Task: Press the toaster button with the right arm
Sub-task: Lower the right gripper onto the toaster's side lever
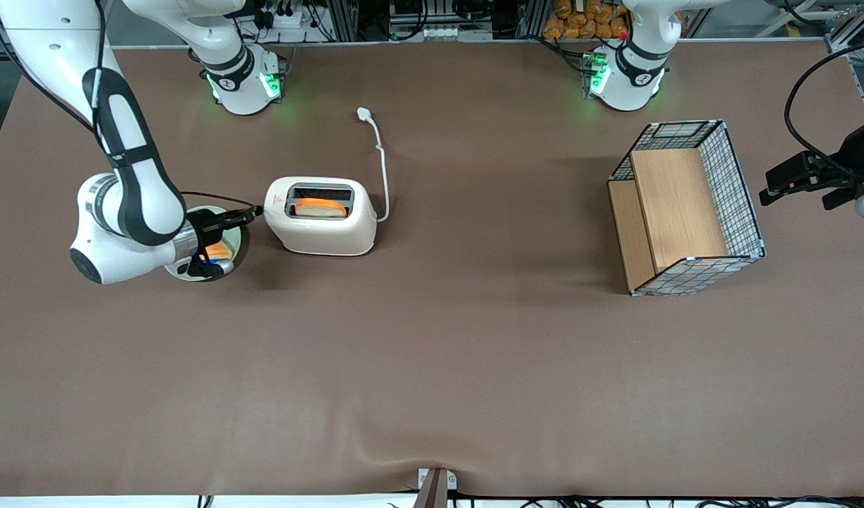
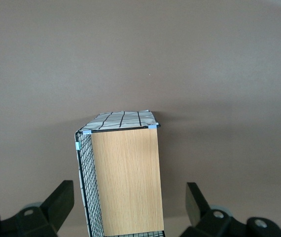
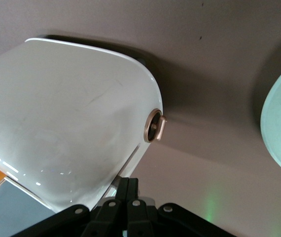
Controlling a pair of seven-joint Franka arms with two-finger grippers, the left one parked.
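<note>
With the fingers [image 3: 128, 190] clenched together, keep the gripper [image 1: 257, 210] square over the toaster button [image 1: 264, 209] at the toaster's [image 1: 322, 227] narrow end and press straight down, so the tips do not slip off.

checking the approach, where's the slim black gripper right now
In the front view the slim black gripper sits toward the working arm's end of the table, its tip at the narrow end of the cream-white two-slot toaster, above the pale green plate.
</note>
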